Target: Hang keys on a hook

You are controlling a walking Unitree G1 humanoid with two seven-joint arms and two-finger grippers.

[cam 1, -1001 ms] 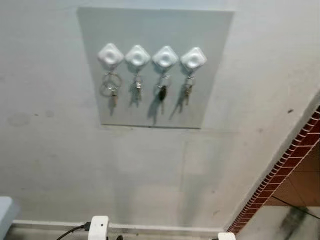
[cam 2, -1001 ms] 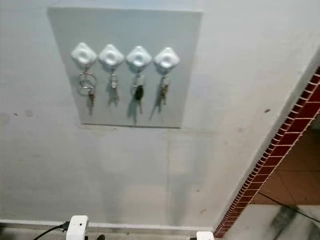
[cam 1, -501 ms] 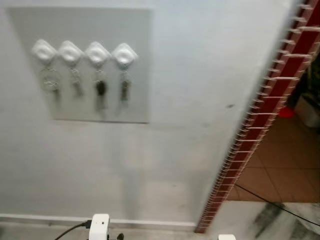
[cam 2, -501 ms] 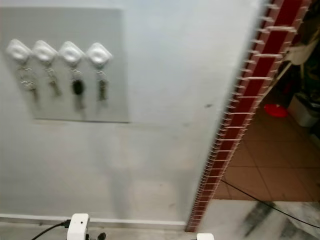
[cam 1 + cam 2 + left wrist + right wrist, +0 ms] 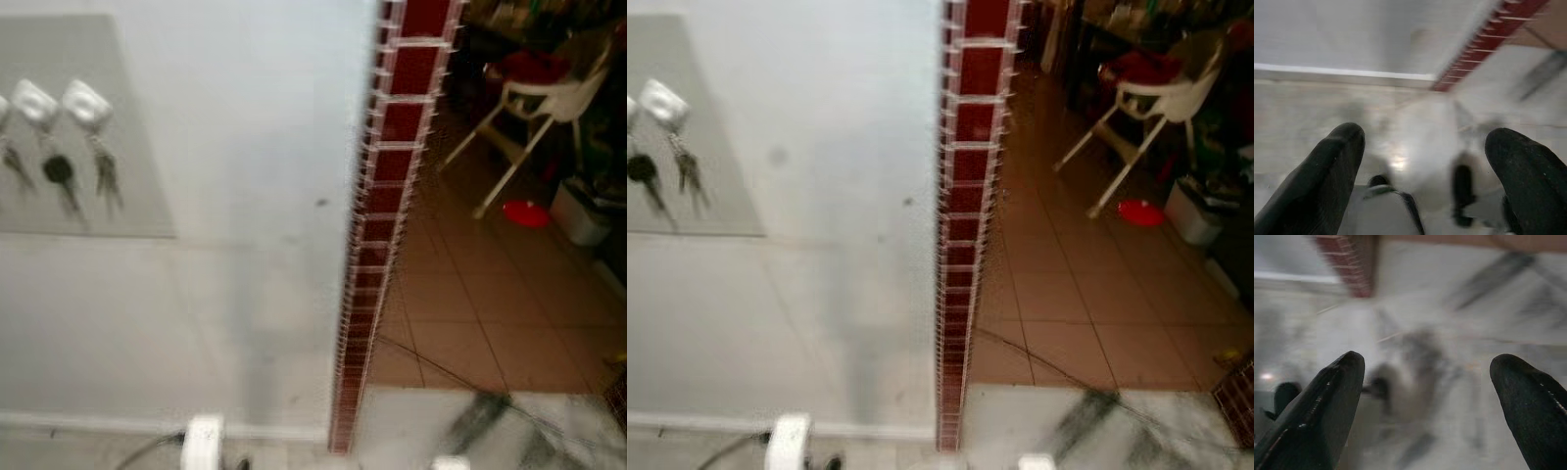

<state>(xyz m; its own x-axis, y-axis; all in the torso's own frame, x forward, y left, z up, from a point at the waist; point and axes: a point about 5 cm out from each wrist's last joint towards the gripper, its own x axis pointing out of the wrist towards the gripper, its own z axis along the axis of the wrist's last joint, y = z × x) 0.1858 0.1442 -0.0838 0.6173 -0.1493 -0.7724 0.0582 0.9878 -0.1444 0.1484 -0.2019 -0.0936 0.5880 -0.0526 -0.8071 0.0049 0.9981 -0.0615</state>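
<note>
A grey panel on the white wall carries white diamond-shaped hooks at the far left of the eye views. A black-headed key hangs from one hook and a bunch of metal keys from the hook beside it. More of the panel is cut off by the picture's edge. My left gripper hangs low over the pale floor, open, with nothing between its fingers. My right gripper is also open and empty above the marbled floor. The picture is blurred.
A red-tiled wall edge runs down the middle. Beyond it lies a brown tiled floor with a white high chair, a red dish, a bin and a thin cable.
The camera has swung to the right, so the hook panel slid to the left edge and the room past the red-tiled edge came into view. The keys still hang as before.
</note>
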